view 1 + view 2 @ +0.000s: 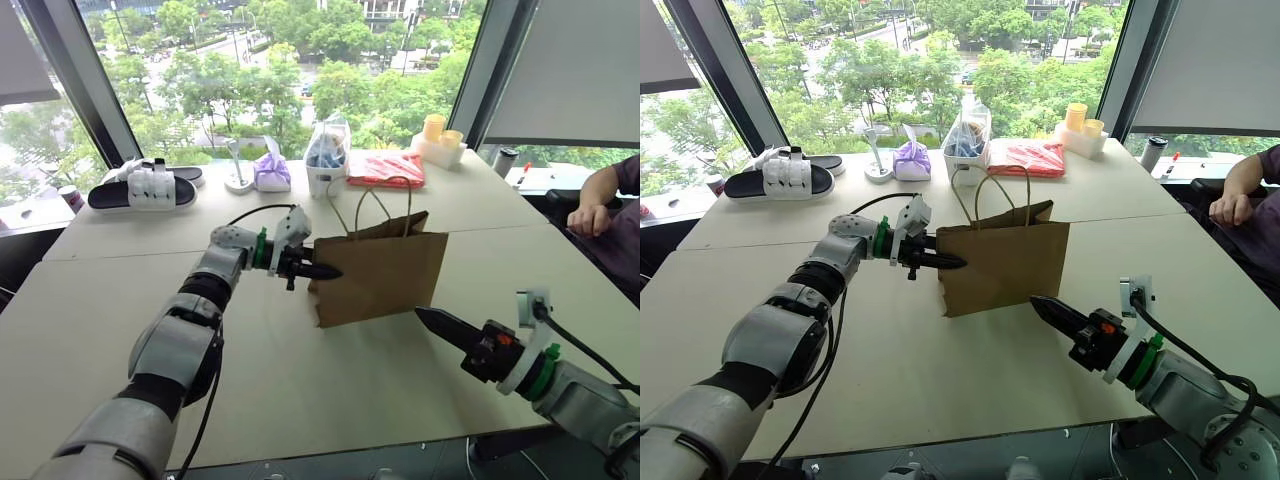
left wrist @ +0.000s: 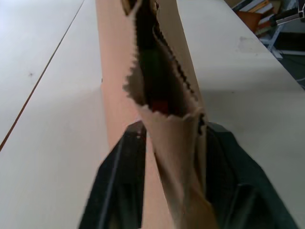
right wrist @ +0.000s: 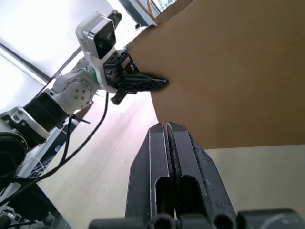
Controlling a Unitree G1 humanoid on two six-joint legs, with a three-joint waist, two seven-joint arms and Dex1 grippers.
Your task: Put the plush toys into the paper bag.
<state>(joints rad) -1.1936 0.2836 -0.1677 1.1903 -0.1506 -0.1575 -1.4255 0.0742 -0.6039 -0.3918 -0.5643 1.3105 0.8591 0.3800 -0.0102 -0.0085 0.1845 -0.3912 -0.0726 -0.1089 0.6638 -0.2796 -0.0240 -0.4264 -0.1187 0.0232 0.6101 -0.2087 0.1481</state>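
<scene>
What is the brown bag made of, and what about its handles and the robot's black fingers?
The paper bag looks like plain brown kraft paper: matte, creased, with a zigzag-cut top edge. Its handles seem to be thin twisted tan cord, probably paper too. The right gripper fingers look like hard black plastic, smooth and slightly shiny, though coated metal is possible.

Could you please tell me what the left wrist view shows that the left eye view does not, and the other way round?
Left wrist view: the paper bag seen into its jagged open mouth, dark inside with a reddish patch, and the left gripper open astride its end fold. Left eye view: the shut right gripper near the bag's lower corner, sandals, a red packet. Shared: the paper bag and left gripper.
</scene>
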